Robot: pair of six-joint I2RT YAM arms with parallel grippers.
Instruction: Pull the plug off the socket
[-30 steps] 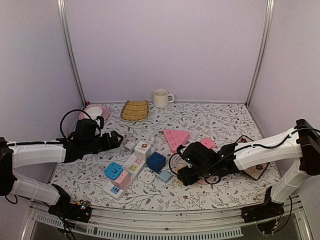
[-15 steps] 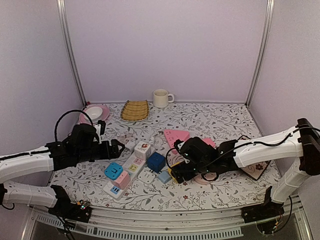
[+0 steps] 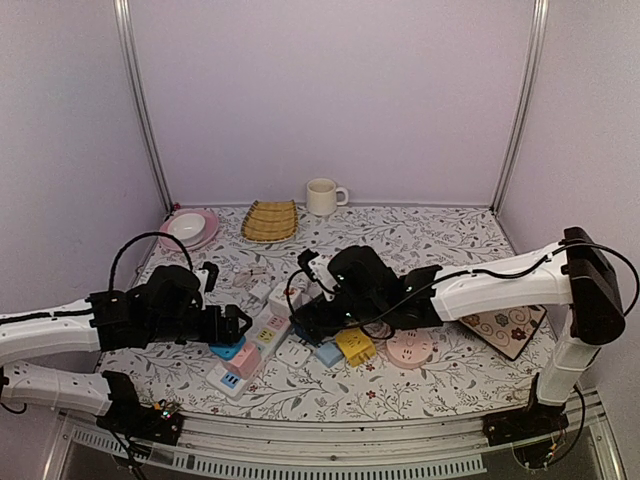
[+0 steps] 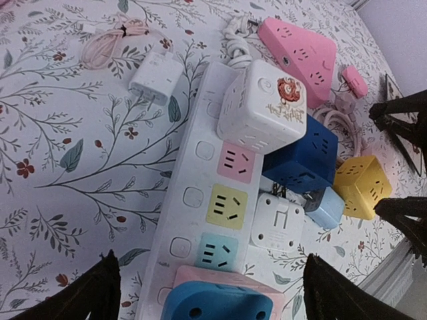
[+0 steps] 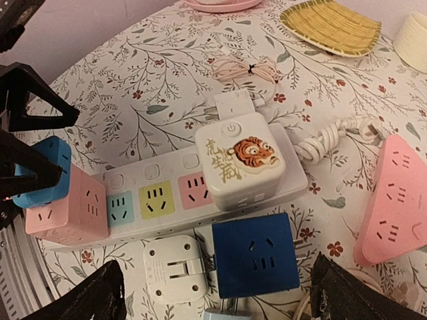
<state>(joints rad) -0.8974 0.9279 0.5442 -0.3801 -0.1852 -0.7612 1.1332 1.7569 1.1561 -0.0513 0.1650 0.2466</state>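
On the flowered table (image 3: 440, 250) a white power strip (image 5: 160, 175) lies aslant in front of the two arms. The task's plug, a white cube with a tiger picture (image 5: 243, 160), sits on the strip near its far end, right beside the pink socket (image 5: 195, 188). After that come a yellow socket (image 5: 157, 198) and a pale blue socket (image 5: 120, 207), both free. At the near end a pink cube (image 5: 67, 213) stands on the strip, and a bright blue cube (image 5: 43, 170) touches it. Whether the blue one is plugged in, I cannot tell.

The left gripper (image 4: 210, 259) hangs over this near end. Its fingers (image 4: 100, 290) are spread wide, one on each side of the strip, and pinch nothing. The right gripper (image 5: 217, 261) comes from the other side, low above the loose adapters and near the tiger cube. Its fingers (image 5: 347, 290) are also far apart and hold nothing.

On the right arm's side of the strip lie a flat white adapter (image 5: 175, 267) and a dark blue cube (image 5: 253, 253), next to each other and close against the strip. A small pale blue adapter (image 4: 327, 207) and a yellow cube (image 4: 362, 187) lie just beyond them, and a pink triangular socket block (image 5: 393, 207) lies further back. On the strip's other side are a white charger (image 4: 155, 73) and a bundled pink cable (image 4: 113, 40). Along the back wall stand a woven yellow plate (image 3: 270, 220), a cream mug (image 3: 322, 196) and a pink plate (image 3: 205, 222) with a white bowl (image 3: 185, 228) in it.
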